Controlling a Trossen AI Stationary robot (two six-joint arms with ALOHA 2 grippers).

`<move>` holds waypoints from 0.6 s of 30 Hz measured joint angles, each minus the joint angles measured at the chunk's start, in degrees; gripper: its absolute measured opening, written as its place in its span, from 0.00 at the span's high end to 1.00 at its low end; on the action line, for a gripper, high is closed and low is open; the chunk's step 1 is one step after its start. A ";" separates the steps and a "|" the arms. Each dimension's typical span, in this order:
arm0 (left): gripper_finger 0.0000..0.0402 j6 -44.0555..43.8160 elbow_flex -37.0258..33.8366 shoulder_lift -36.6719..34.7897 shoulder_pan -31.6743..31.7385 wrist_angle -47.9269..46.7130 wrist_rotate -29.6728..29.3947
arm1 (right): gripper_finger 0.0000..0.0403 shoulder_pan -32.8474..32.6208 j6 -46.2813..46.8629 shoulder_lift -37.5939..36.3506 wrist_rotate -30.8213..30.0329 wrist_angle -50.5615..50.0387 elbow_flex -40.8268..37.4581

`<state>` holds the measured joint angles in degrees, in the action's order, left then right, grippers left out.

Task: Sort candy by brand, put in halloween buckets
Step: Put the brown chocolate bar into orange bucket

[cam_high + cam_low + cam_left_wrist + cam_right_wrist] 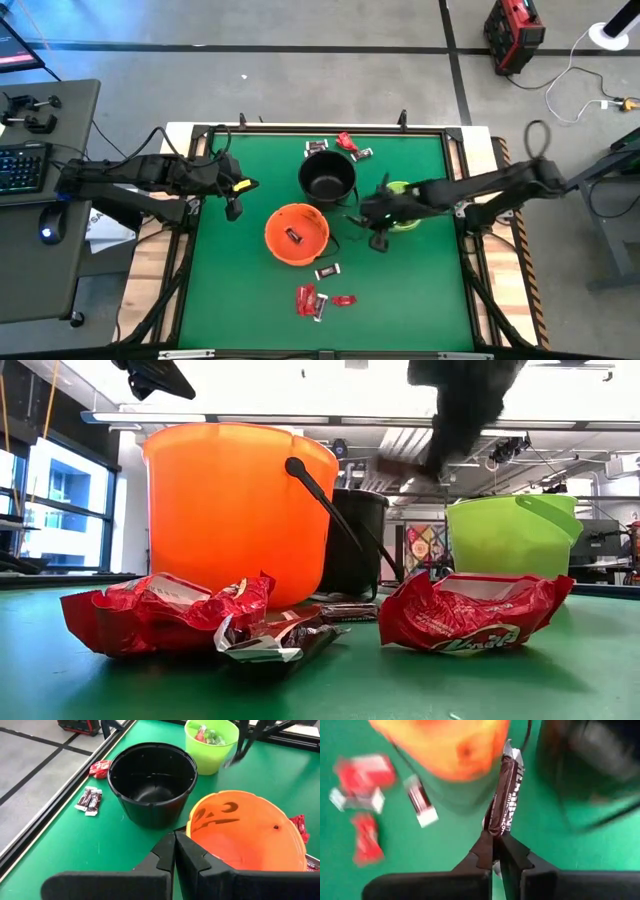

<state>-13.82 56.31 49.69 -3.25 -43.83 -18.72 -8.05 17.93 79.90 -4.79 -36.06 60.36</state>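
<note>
Candy (pixel 506 795) blurred in right hand (pixel 496 851)

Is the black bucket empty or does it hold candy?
Empty, as far as visible: the left wrist view looks into the black bucket and shows only bare bottom.

The table (pixel 230 290) is green. The buckets are orange (pixel 297 234), black (pixel 327 175) and lime green (pixel 402 192). The near candies (pixel 310 300) have red wrappers; one candy (pixel 506 795) is dark brown.
</note>
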 joint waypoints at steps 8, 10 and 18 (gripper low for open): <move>1.00 -1.09 0.00 0.00 0.00 0.12 -0.46 | 1.00 0.02 -5.10 -5.84 -3.99 22.00 0.04; 1.00 -1.22 0.00 0.00 0.00 0.20 -0.51 | 1.00 0.00 -6.58 -3.94 -3.88 28.43 0.10; 1.00 -2.08 0.00 0.00 0.00 0.27 -1.01 | 1.00 0.00 -6.87 9.54 -2.81 47.71 0.09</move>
<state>-15.90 56.31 49.69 -3.25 -43.56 -19.73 -8.05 11.06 89.43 -7.60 11.65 60.45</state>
